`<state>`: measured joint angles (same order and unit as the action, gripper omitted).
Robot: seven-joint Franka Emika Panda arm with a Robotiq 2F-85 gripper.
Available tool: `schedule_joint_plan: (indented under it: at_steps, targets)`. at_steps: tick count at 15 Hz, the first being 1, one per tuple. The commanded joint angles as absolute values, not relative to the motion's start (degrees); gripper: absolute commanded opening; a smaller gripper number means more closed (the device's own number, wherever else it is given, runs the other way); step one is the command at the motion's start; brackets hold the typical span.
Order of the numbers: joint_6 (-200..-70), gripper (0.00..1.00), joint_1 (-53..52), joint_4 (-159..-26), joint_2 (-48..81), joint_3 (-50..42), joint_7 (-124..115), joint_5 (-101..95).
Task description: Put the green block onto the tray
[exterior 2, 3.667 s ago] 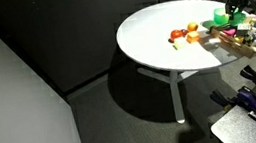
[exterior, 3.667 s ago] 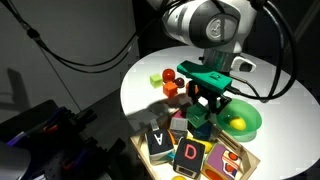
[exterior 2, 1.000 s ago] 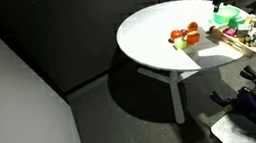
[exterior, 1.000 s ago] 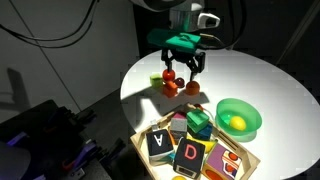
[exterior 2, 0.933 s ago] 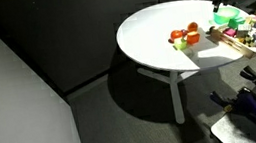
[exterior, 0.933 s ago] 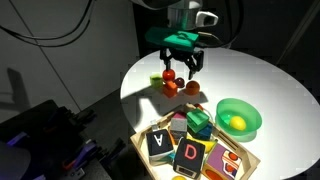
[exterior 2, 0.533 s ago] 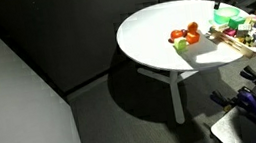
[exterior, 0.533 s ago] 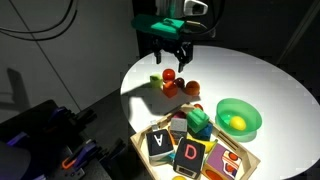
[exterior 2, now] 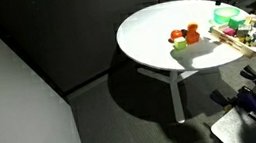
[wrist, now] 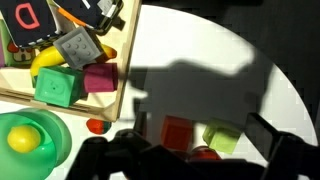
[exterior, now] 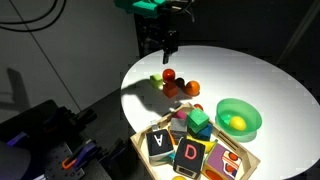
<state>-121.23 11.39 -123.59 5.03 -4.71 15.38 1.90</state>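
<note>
Now the Robotiq gripper (exterior: 160,48) hangs high above the round white table (exterior: 250,75), its jaws spread wide with nothing between them. The green cube block (exterior: 198,119) lies well away from the jaws, on top of the toys piled in the wooden tray (wrist: 126,60). In the wrist view it sits far up-left of the jaws, just beside a magenta block (wrist: 98,77). Small red and orange toy fruits (exterior: 185,88) lie on the table nearer the jaws, beneath them.
</note>
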Motion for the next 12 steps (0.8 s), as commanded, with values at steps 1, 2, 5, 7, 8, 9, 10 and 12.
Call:
schedule_joint_plan:
  at_steps: [1, 2, 5, 7, 8, 9, 10, 12]
  targets:
    - [-121.5, 1.00, 9.6, -126.6, 0.8, -5.3, 12.4, 2.0]
    - [-121.9, 1.00, 9.2, -127.4, 0.0, -5.3, 12.0, 1.9]
    - [-123.1, 1.00, 8.2, -129.6, -2.6, -5.1, 11.3, 1.8]
    - [-124.9, 1.00, 7.7, -131.4, -4.3, -5.1, 11.0, 2.0]
    - [-126.1, 1.00, 7.5, -132.2, -5.0, -5.2, 11.1, 2.1]
    - [-127.6, 1.00, 7.3, -133.2, -5.8, -5.2, 11.3, 2.3]
    - [-128.7, 1.00, 7.2, -133.9, -6.4, -5.2, 11.4, 2.5]
    - [-130.5, 1.00, 7.0, -135.3, -7.6, -5.3, 11.3, 2.5]
